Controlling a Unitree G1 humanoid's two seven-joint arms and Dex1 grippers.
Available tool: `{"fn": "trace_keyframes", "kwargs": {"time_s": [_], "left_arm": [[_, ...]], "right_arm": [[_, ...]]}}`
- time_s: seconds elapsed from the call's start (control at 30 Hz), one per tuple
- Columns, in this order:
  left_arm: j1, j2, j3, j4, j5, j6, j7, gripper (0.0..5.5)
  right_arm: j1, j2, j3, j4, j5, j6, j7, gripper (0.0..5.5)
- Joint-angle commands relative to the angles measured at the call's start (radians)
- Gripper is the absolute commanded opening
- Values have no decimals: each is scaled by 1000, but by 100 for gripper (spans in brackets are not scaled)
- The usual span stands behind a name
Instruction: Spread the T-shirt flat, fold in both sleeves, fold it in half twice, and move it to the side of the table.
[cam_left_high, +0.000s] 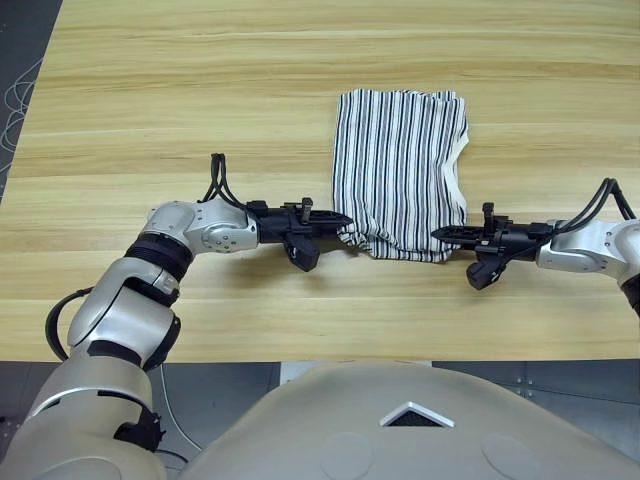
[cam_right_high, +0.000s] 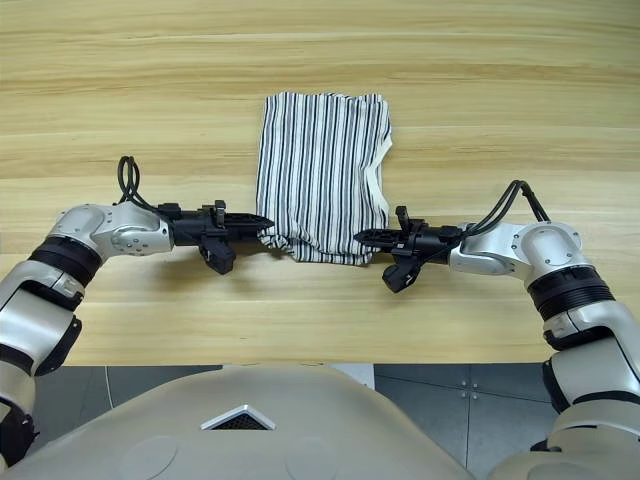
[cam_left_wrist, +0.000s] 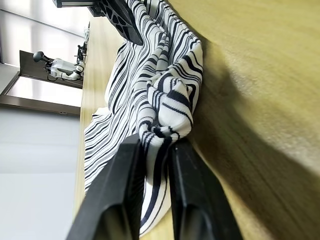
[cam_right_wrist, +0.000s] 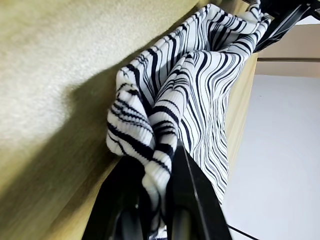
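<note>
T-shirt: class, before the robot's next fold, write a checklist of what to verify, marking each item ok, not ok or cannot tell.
1. Left gripper shut on the T-shirt at its near left corner: ok.
2. Right gripper shut on the near right corner: ok.
3. No sleeve sticking out at either side: ok.
4. Near edge lying smooth: not ok, the cloth bunches at both sets of fingers.
5. Number of layers caught in each grip: cannot tell.
6. Far edge resting on the table: ok.

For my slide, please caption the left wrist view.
Left gripper pinches a bunched corner of the striped T-shirt on the table.
</note>
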Motion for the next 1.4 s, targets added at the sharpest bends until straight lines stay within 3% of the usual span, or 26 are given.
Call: {"fn": "trace_keyframes", "kwargs": {"time_s": [0.03,0.13,0.23,0.37,0.53,0.7,0.9,1.2,1.4], "left_arm": [[44,-2,-25,45,7,43,-77,25],[41,9,14,9,-74,80,-124,19],[86,90,25,-195,-329,136,-338,19],[150,295,40,-624,-772,443,-715,19],[188,423,119,-924,-1040,738,-956,19],[270,475,165,-1086,-1110,935,-1074,19],[369,516,209,-1189,-1159,1068,-1186,19],[244,335,291,-1100,-1184,1204,-1185,19],[148,200,335,-955,-1186,1280,-1180,19]], "right_arm": [[29,10,13,4,50,-10,51,15],[17,7,-11,-32,289,-14,169,15],[22,-50,10,-137,637,46,388,13],[47,-150,11,-319,994,231,687,13],[122,-257,-28,-510,1266,460,967,13],[250,-289,-56,-664,1360,620,1116,13],[339,-271,-149,-772,1412,723,1159,13],[256,-119,-273,-717,1390,855,1116,13],[144,8,-277,-645,1300,939,1073,13]]}}
